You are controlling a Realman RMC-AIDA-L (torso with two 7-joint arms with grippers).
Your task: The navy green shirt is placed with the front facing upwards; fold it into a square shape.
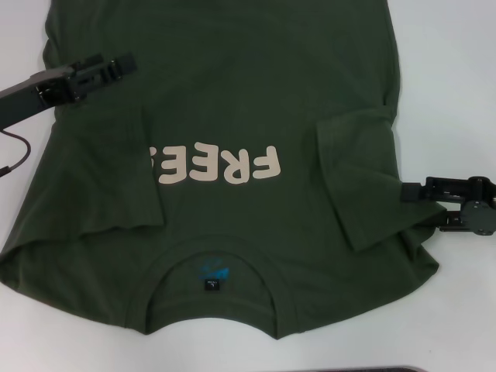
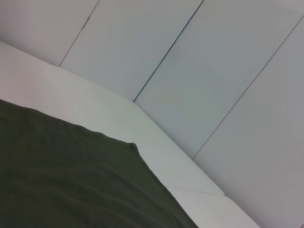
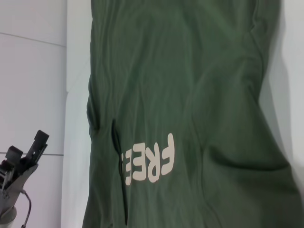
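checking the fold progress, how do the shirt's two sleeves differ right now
On the navy green shirt, the left sleeve is folded inward far enough to cover the start of the cream lettering; the right sleeve is folded in too but stops short of it. The left pincer sits over the shirt's far left side, away from its sleeve; the right pincer is right beside its sleeve. Both sleeves lie flat on the body.

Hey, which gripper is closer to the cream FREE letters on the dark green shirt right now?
Left. The right gripper sits at the dark olive-green cotton shirt's edge, just past the folded-in sleeve, roughly level with the cream FREE letters. The left gripper hovers farther up, over the shirt's opposite side.
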